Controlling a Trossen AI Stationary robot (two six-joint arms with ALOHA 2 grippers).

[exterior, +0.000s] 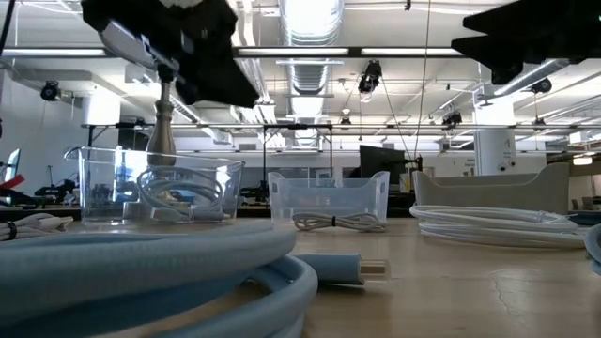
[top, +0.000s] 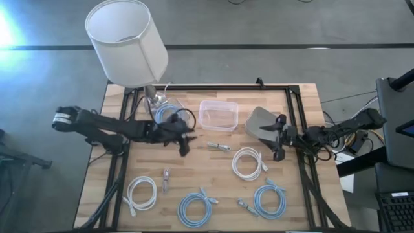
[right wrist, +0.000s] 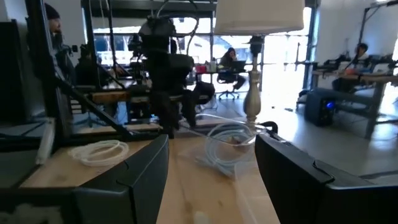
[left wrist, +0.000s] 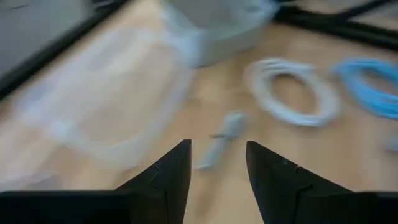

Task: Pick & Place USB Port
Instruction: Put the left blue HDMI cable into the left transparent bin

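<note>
The USB piece (top: 218,146) is a small grey plug on a short lead. It lies flat on the wood just near of the clear box (top: 218,115), and the left wrist view shows it as a blurred shape (left wrist: 222,140). My left gripper (top: 185,140) hovers open above the table, left of the USB piece, which lies ahead of its fingers (left wrist: 217,180). My right gripper (top: 279,144) is moving, part open, near the table's right edge, beside the grey tray (top: 259,123); its fingers (right wrist: 211,174) point across the table toward the left arm.
A second clear box (top: 167,113) holding a blue cable stands by the lamp (top: 126,42). White coils (top: 247,162) (top: 141,193), blue coils (top: 197,207) (top: 268,199) and two small adapters (top: 166,178) (top: 242,204) lie over the near half. A black frame (top: 213,87) borders the table.
</note>
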